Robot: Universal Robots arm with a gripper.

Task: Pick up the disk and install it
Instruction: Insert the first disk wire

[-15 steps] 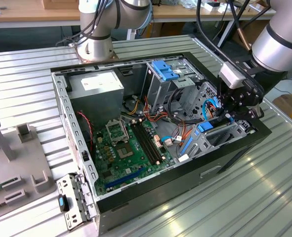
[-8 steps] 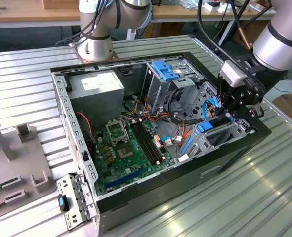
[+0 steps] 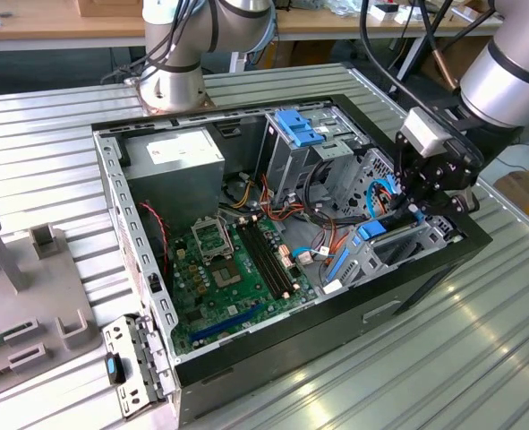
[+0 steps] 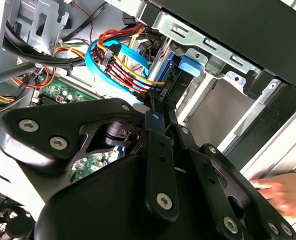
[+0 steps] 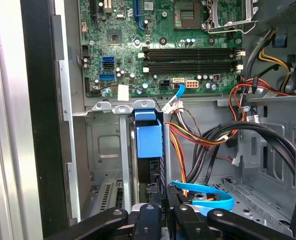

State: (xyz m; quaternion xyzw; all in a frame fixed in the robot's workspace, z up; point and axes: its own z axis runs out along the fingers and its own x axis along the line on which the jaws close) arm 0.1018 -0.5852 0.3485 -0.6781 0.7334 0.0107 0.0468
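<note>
**Disk on edge in the bay, jaws pinched on its end**

The gripper (image 3: pixel 418 208) hangs over the corner of the open computer case (image 3: pixel 112 193) at the exterior view's right. The jaws stand narrow and look closed on the end of the disk (image 5: pixel 149 139). The disk stands on edge in a slot of the metal bay (image 5: pixel 102 145), just beside a bundle of coloured wires (image 5: pixel 188 137). The contact itself is partly hidden, so the hold is a judgement.

By the look of it the disk is a stiff, dense slab, heavy for its bulk and not something that bends. Its metal faces are probably smooth and slippery. Its blue plastic frame is likely lighter and springier, and may flex if squeezed hard. A knock or a drop could harm it. The safest hold seems to be across the thin body near the end, flat on both faces, clear of the frame's tabs.

Count:
- one disk
- one gripper
- one case
- one green circuit board (image 3: pixel 219 269)
- one grey power box (image 3: pixel 179 161)
- one tall drive cage with a blue top (image 3: pixel 298 130)
- one flat blue cable (image 5: pixel 208 197)
- one loose metal bracket (image 3: pixel 137 367) on the table beside the case
- one person's hand (image 4: pixel 283 192), near the case's outer wall in the second wrist view
</note>
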